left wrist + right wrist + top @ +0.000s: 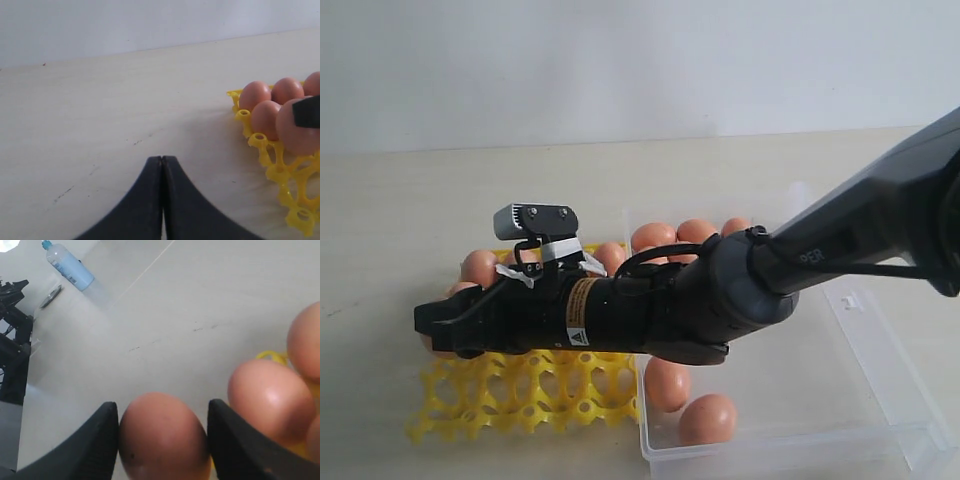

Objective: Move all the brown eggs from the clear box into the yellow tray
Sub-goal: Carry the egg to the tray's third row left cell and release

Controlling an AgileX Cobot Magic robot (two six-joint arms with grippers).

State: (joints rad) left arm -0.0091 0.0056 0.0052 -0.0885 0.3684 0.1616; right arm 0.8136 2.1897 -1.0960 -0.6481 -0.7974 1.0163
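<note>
My right gripper [435,330] reaches across from the right to the left edge of the yellow tray [520,395]. It is shut on a brown egg [162,440], which sits between both fingers, low over the tray's edge. More brown eggs [478,266] stand in the tray's far cups, partly hidden by the arm. In the clear box [880,400], two eggs [667,383] lie near the front and others [696,232] along the back wall. My left gripper [162,159] is shut and empty over bare table, apart from the tray's corner [277,172]. It does not show in the exterior view.
The right arm [740,290] lies across the box's left wall and the tray's middle. A blue-capped bottle [67,265] and dark equipment [12,340] stand far off. Bare tabletop [100,125] stretches beside the tray.
</note>
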